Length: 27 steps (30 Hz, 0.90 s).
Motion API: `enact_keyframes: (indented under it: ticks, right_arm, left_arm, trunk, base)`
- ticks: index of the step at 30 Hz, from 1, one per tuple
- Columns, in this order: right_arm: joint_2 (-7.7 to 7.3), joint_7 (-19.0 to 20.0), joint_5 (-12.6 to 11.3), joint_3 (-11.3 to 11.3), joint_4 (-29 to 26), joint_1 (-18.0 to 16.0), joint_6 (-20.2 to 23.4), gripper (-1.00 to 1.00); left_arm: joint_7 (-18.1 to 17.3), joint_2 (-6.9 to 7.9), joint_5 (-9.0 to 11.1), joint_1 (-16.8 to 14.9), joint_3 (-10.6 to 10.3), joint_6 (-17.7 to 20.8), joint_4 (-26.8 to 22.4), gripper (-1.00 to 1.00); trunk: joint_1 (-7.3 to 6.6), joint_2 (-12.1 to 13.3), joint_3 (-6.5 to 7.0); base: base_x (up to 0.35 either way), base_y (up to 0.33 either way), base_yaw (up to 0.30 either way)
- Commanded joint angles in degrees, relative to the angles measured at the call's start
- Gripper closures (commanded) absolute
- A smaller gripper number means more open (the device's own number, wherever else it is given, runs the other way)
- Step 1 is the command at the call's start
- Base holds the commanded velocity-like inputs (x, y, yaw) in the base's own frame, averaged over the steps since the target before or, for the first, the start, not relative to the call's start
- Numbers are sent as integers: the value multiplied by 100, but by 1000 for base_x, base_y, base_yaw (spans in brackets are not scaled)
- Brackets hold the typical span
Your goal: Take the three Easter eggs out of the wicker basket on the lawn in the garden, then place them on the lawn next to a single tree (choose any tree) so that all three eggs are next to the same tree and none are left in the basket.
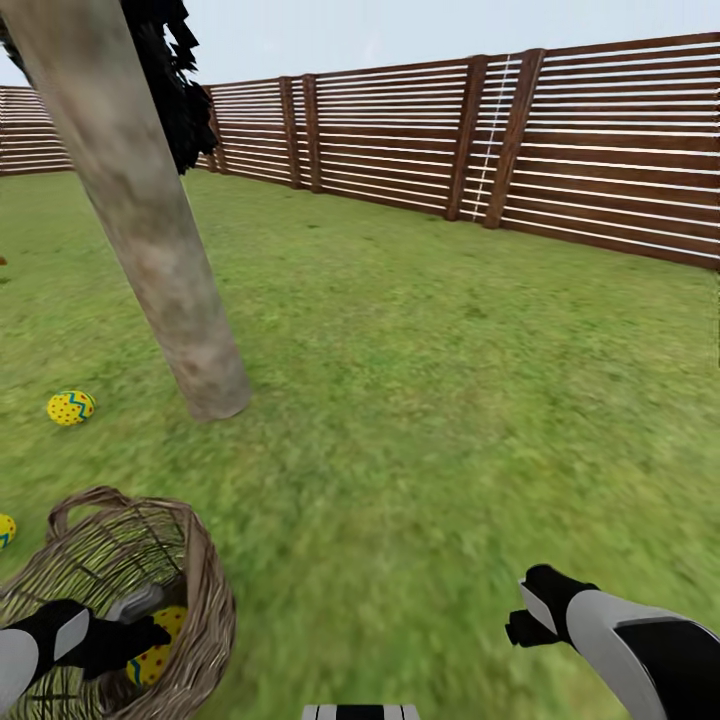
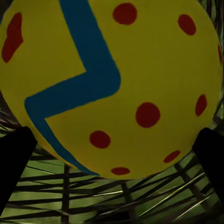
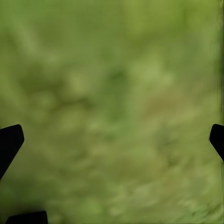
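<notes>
A brown wicker basket (image 1: 205,585) stands on the lawn (image 1: 420,400) at the lower left of the head view. One yellow Easter egg (image 1: 158,652) with red dots lies inside it. My left gripper (image 1: 150,622) reaches into the basket and holds that egg. In the left wrist view the egg (image 2: 112,84) looms between the black fingers (image 2: 14,161), and the left gripper (image 2: 112,149) is closed on it. A second egg (image 1: 70,407) lies on the grass left of the tree trunk (image 1: 150,230). A third egg (image 1: 5,530) shows at the left edge. My right gripper (image 1: 520,610) hangs open over bare grass (image 3: 112,93).
A brown slatted fence (image 1: 500,140) runs along the back and right of the garden. The tree's dark, near-black crown shows at the top of the trunk. Open grass stretches to the right of the trunk and basket.
</notes>
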Motion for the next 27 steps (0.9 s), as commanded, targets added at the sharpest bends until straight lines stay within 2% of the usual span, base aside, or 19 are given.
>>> enact_keyframes:
  ticks: [1,5,12,27]
  right_arm:
    - [-6,6,20,17,9,-6,12,-100]
    - [-19,6,18,17,9,-6,12,-100]
    - [-21,6,21,17,9,-6,12,-100]
    - [-6,6,24,17,9,-6,12,-100]
  left_arm:
    - [-19,4,-60,-6,46,7,10,100]
    - [-19,3,-60,-6,46,7,10,100]
    - [-19,3,-60,-6,46,7,10,100]
    - [-19,-4,-53,-6,46,7,10,100]
  trunk:
    - [-3,0,18]
    - [-14,5,107]
    - [-32,14,262]
    - [-70,34,594]
  base:
    - [0,0,0]
    - [-15,32,0]
    - [-94,215,0]
    - [-2,6,0]
